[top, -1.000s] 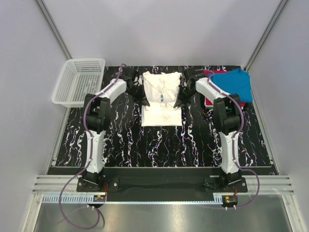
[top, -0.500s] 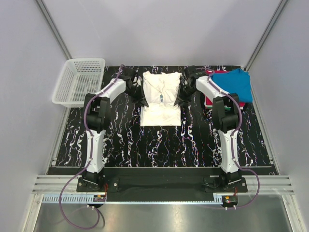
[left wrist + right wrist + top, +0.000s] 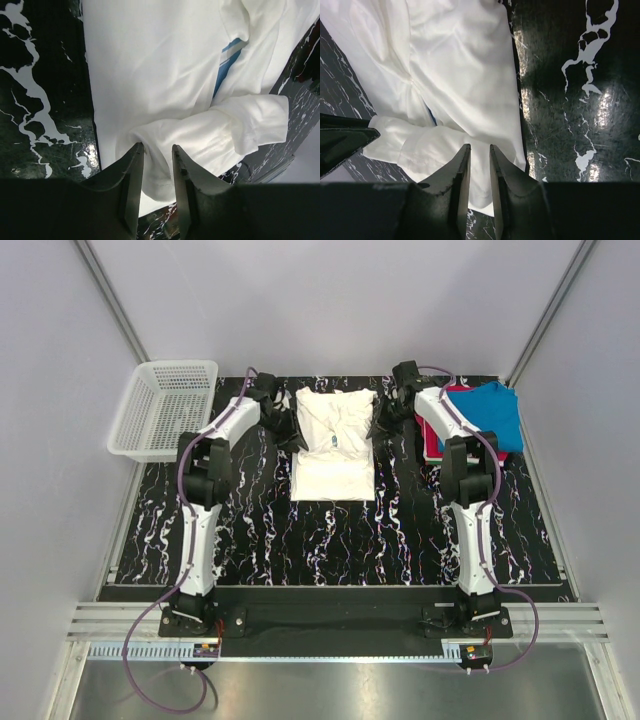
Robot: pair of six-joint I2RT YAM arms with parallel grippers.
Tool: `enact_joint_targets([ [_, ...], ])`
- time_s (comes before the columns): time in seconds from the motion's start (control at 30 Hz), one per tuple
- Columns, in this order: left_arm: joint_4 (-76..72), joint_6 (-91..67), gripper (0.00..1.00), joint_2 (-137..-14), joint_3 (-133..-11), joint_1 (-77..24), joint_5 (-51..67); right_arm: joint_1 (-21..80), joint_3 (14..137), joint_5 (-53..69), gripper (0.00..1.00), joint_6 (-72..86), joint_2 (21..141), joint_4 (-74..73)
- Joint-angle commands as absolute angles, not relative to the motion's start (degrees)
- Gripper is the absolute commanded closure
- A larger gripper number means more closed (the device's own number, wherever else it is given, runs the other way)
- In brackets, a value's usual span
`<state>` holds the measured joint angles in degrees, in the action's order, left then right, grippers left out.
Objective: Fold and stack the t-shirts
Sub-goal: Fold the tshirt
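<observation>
Lying flat at the far middle of the table (image 3: 250, 530), the white t-shirt (image 3: 335, 465) runs lengthwise near-to-far, hem toward the arms, sleeves folded in at the far end. The left gripper (image 3: 156, 146) and right gripper (image 3: 479, 146) flank it, jaws narrowly parted over a sleeve each, pinching nothing. A blue t-shirt (image 3: 490, 410) lies far right.

red t-shirt (image 3: 432, 448) mostly hidden under blue t-shirt (image 3: 492, 415)
</observation>
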<state>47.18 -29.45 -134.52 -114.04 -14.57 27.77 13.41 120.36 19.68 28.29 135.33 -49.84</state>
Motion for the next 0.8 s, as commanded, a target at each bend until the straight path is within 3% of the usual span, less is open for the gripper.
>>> enact_joint_targets([
  [0.0, 47.2, -31.64, 0.67, -136.31, -119.09, -13.62, 26.72, 12.83, 125.76, 21.09, 0.72, 28.48, 137.11, -51.5],
  [0.3, 47.2, -34.19, 0.66, -138.43, -123.84, -13.18, 27.24, 11.87, 129.64, 22.32, 0.73, 26.46, 136.05, -54.4],
  [0.53, 47.28, -33.23, 0.67, -131.34, -117.61, -13.18, 24.09, 11.69, 128.76, 21.72, 0.73, 23.82, 131.76, -59.05],
  [0.63, 47.02, -31.39, 0.67, -123.18, -107.01, -13.27, 23.12, 11.78, 123.07, 23.63, 0.73, 22.15, 126.51, -60.56],
  [0.77, 45.97, -28.66, 0.67, -113.59, -96.0, -14.76, 24.87, 13.53, 105.7, 26.37, 0.74, 22.24, 117.35, -56.96],
])
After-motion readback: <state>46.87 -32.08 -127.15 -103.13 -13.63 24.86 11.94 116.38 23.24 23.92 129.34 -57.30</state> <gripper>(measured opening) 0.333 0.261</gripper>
